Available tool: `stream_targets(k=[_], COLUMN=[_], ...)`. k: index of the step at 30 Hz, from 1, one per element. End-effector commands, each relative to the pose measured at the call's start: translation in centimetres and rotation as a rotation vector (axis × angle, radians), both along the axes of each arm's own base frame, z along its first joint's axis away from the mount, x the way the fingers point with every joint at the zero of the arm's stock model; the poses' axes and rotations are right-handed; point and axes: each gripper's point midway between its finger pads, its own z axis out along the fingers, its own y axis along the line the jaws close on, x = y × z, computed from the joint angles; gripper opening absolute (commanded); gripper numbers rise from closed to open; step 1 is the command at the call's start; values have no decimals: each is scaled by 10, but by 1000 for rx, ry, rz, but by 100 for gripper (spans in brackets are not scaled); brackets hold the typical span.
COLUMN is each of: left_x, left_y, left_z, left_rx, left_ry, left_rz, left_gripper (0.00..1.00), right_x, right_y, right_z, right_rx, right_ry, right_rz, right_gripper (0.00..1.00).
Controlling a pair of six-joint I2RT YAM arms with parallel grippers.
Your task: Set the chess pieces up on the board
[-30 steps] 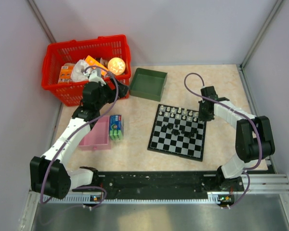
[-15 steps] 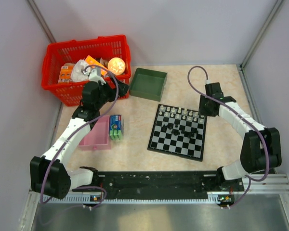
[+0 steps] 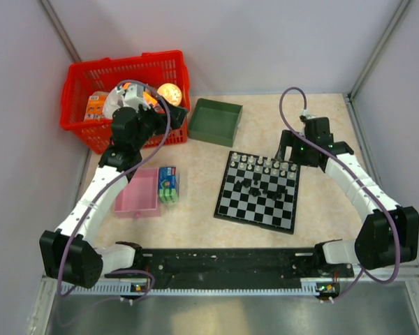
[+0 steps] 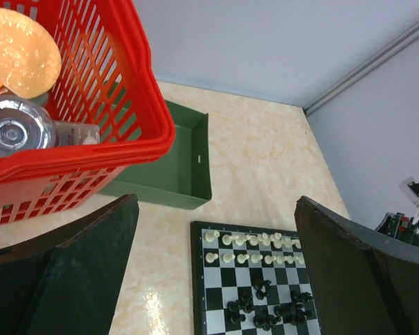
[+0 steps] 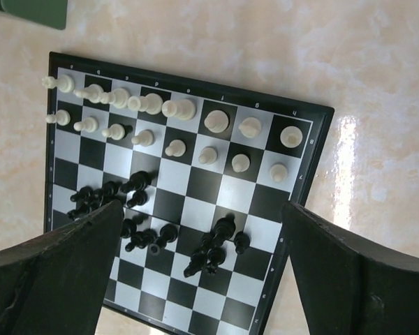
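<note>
Right hand (image 5: 202, 209) spread wide, empty, the board (image 5: 265, 202) on the table (image 5: 377, 84) directly beneath it, black chess pieces (image 5: 136, 183) jumbled between its fingers (image 5: 56, 279), white chess pieces (image 5: 146, 103) in two rows beyond, left hand (image 4: 215, 206) spread, well apart.

Left arm (image 3: 91, 202): white tube links, chunky black joint housings, black base motor. Right arm (image 3: 353, 181): same build, white links, black joints. Purple cable (image 3: 169, 129) runs along the left arm. Second purple cable (image 3: 281, 110) comes off the right arm's wrist end. Small green light (image 3: 302, 148) on the right wrist housing. Left gripper (image 4: 216, 206): fingers (image 4: 70, 272) matte black, broad wedge shape, faintly scuffed. Right gripper (image 5: 202, 209): fingers (image 5: 349, 279) same matte black wedges, dusty edges. Both bases sit on a black rail (image 3: 223, 264).
</note>
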Motion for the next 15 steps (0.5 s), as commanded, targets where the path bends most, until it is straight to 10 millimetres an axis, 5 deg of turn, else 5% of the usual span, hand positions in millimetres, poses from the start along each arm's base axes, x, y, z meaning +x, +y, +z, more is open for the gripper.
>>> stream_targets(k=[1, 8, 15], left_x=[-5, -12, -8], left_y=[6, 13, 48], left_z=[1, 0, 12], left_rx=[17, -12, 53], left_ry=[-10, -11, -63], left_rz=[14, 54, 236], left_gripper=[99, 99, 99], right_x=[10, 14, 15], right_y=[15, 58, 85], right_z=[42, 41, 22], right_rx=[119, 301, 84], right_ry=[-103, -50, -11], right_rz=[-2, 101, 157], right_gripper=[99, 99, 99])
